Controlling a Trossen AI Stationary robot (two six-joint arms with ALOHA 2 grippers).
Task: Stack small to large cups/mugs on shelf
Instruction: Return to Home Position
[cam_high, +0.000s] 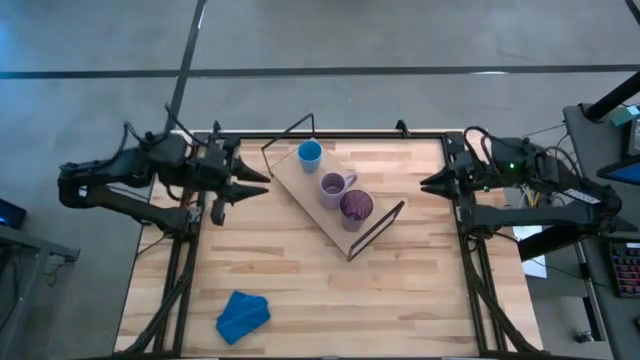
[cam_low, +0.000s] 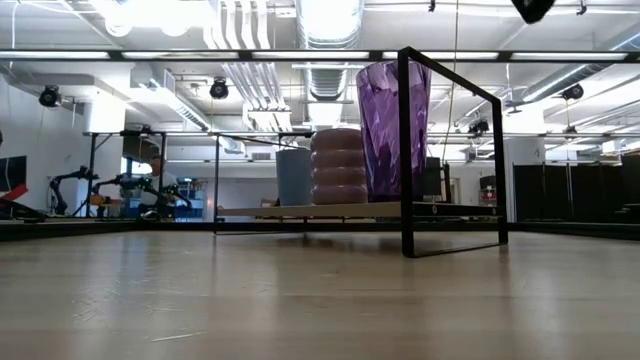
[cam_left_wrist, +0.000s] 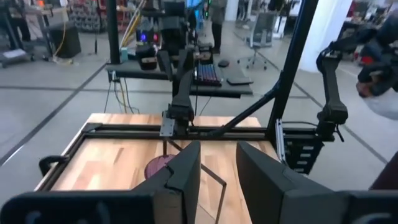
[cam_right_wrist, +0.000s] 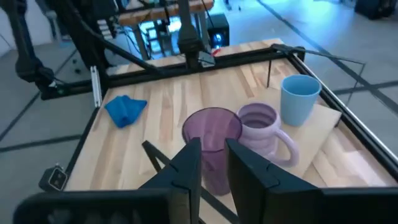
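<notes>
The shelf (cam_high: 312, 200) stands slantwise on its black wire legs at the table's far middle. Three cups stand upright in a row on its board: the small light-blue cup (cam_high: 310, 153) farthest, the pale-lilac mug (cam_high: 333, 187) in the middle, and the dark-purple cup (cam_high: 356, 207) nearest. In the low view they show as the blue cup (cam_low: 293, 177), the mug (cam_low: 338, 167) and the purple cup (cam_low: 392, 130). My left gripper (cam_high: 267, 183) hovers left of the shelf, open. My right gripper (cam_high: 423, 184) hovers right of it, open, and faces the cups (cam_right_wrist: 261, 130).
A crumpled blue cloth (cam_high: 243, 315) lies near the table's near-left corner. Black rails (cam_high: 330, 135) edge the tabletop. Bare wood stretches between the shelf and the near edge. Desks and equipment stand in the room beyond the table.
</notes>
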